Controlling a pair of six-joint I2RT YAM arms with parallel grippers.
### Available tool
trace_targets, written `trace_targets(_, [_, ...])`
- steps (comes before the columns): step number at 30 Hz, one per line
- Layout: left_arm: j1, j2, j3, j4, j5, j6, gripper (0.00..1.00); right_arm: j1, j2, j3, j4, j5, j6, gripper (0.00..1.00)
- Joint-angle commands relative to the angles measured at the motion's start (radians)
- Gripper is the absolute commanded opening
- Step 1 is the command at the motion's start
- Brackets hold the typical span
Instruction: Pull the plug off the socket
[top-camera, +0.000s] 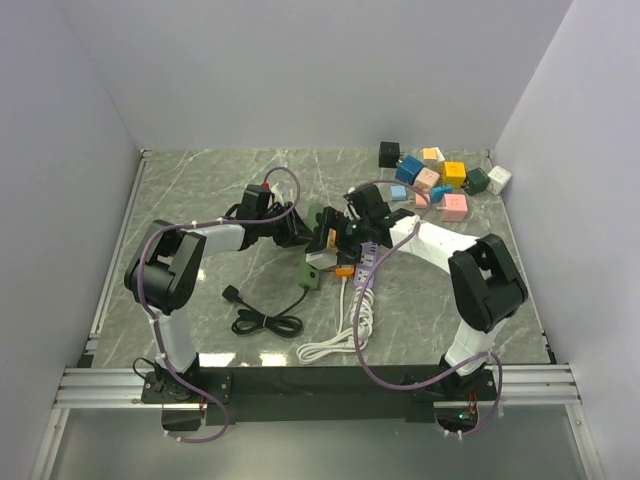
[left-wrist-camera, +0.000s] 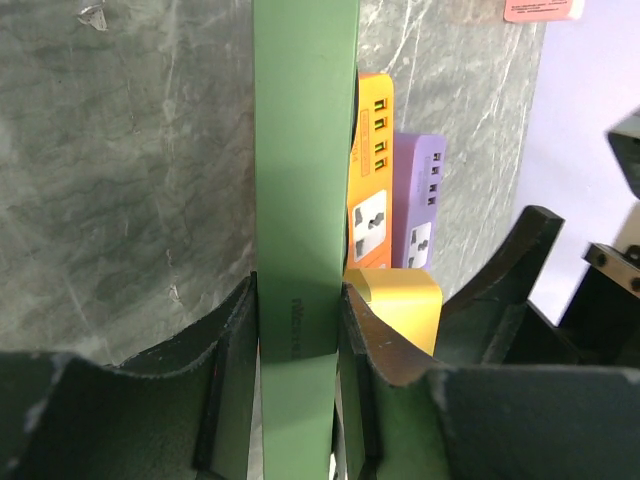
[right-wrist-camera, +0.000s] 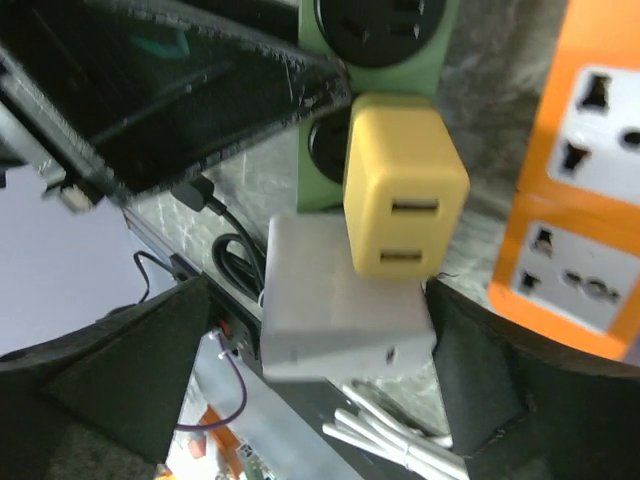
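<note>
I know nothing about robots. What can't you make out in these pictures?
- Right wrist view: the yellow plug hides its own pins, pressed against the green power strip.
- Same view: the right gripper is open, but its fingers are blurred, so contact with the plug cannot be told.
- Left wrist view: the strip stands edge-on in the shut left gripper, its sockets hidden.
- Top view: the plug is too small, crowded by both grippers.

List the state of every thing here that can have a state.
left pincer: shut on the green power strip.
right pincer: open, its fingers on either side of the grey adapter.
green power strip: held by the left pincer.
yellow plug: plugged into the green power strip.
grey adapter: below the yellow plug, seating unclear.
orange power strip: visible sockets empty.
</note>
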Motion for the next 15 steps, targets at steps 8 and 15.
trace_targets(8, [0.015, -0.083, -0.002, 0.112, 0.053, -0.061, 0.0, 0.061, 0.071, 0.054, 0.031, -0.059, 0.019, 0.66])
trace_targets(15, [0.024, -0.068, -0.008, 0.059, 0.017, 0.015, 0.01, 0.033, 0.013, 0.072, -0.108, -0.068, -0.051, 0.0])
